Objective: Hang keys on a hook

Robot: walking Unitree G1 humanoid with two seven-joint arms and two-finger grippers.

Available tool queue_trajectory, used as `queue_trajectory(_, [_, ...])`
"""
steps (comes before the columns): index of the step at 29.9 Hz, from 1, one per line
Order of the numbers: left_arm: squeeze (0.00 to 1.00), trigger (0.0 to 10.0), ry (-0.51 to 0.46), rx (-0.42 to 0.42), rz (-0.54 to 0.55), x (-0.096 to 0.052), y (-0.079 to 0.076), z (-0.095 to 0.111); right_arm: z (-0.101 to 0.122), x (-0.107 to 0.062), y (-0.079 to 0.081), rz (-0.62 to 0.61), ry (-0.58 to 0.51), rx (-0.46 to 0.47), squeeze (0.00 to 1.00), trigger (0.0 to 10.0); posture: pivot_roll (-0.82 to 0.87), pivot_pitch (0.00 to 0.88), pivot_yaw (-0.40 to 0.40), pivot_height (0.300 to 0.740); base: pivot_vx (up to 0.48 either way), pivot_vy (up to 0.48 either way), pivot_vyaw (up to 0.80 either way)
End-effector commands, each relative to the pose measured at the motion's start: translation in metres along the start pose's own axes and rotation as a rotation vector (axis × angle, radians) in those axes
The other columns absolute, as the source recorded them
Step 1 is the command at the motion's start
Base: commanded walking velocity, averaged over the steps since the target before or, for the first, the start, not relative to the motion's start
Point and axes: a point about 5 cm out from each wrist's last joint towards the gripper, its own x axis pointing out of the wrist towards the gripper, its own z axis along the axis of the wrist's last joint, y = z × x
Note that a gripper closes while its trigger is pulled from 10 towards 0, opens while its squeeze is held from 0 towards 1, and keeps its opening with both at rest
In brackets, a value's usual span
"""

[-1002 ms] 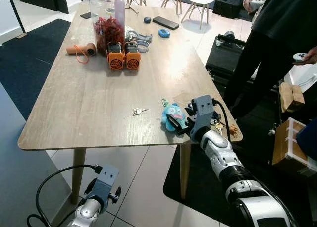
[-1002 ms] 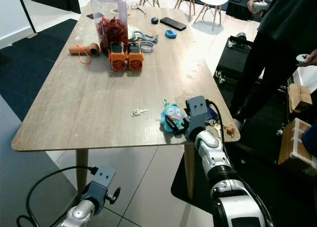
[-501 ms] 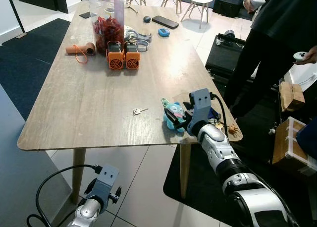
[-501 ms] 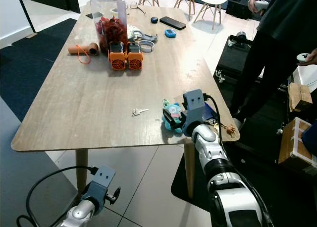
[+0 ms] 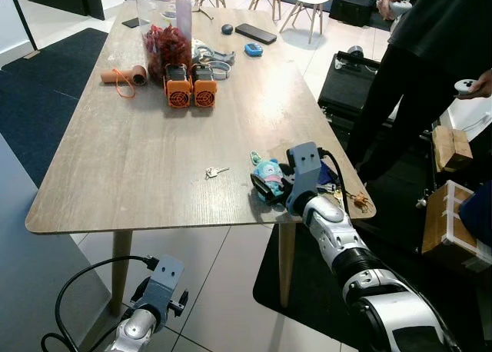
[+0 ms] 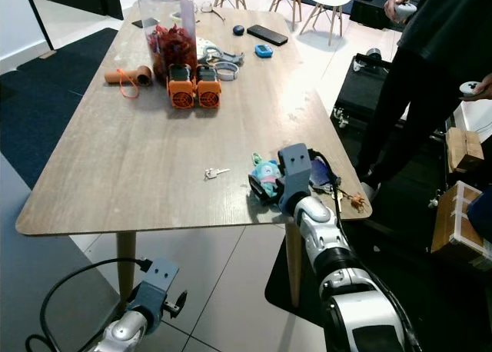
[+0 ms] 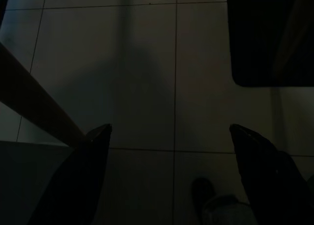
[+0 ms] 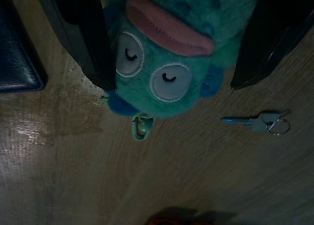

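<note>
— Where to find the keys?
— Near the front right corner of the desk (image 5: 138, 152), on a teal plush keyring (image 6: 265, 171) lying flat on the wood. Worth noting too: a lone small key (image 5: 217, 171) on its ring just to the robot's left, apart from the plush. Also what looks like another bunch (image 6: 338, 190) close to the desk's right edge, beside the robot's forearm.
— And the right pincer (image 8: 169, 82)?
— Poised over the plush, spread open, straddling the toy with one black finger on each side. Hard to tell from the wrist view whether touching the fur or just beside it; no squeeze visible.
— The left pincer (image 7: 169, 131)?
— Hanging idle below desk level, likewise parted, over the tiled floor (image 7: 147, 63).
— How to expect the thing to handle?
— Probably light and soft. Likely to squash under the fingers rather than slip, so easy to hold but floppy. Likely to dangle and swing at the teal clasp (image 8: 141, 126) once lifted.
— Where to take hold, then?
— Across the plush body at its widest, as lined up now; seems safest for the lift. For hooking, better to leave the clasp end free and pointing outward, ready to catch the hook. Risk worth flagging: burying that clasp between the fingers, or pinching only loose fur and losing the toy mid-carry
</note>
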Motion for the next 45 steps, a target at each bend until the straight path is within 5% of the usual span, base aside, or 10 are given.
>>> queue_trajectory(1, [0.0, 10.0, -0.004, -0.008, -0.009, 0.0, -0.004, 0.0, -0.012, -0.001, 0.003, 0.016, 0.061, -0.003, 0.0, 10.0, 0.09, 0.068, -0.127, 0.74, 0.0, 0.0, 0.0])
queue_trajectory(24, [0.0, 10.0, -0.007, 0.016, -0.036, 0.001, -0.008, 0.001, -0.056, -0.018, 0.002, -0.011, 0.315, -0.046, 0.0, 10.0, 0.08, 0.069, -0.121, 0.74, 0.0, 0.0, 0.0])
queue_trajectory(45, [0.0, 10.0, -0.015, 0.001, -0.023, 0.002, -0.005, 0.004, -0.029, -0.01, -0.005, -0.049, 0.145, -0.029, 0.0, 10.0, 0.08, 0.052, -0.121, 0.74, 0.0, 0.0, 0.0])
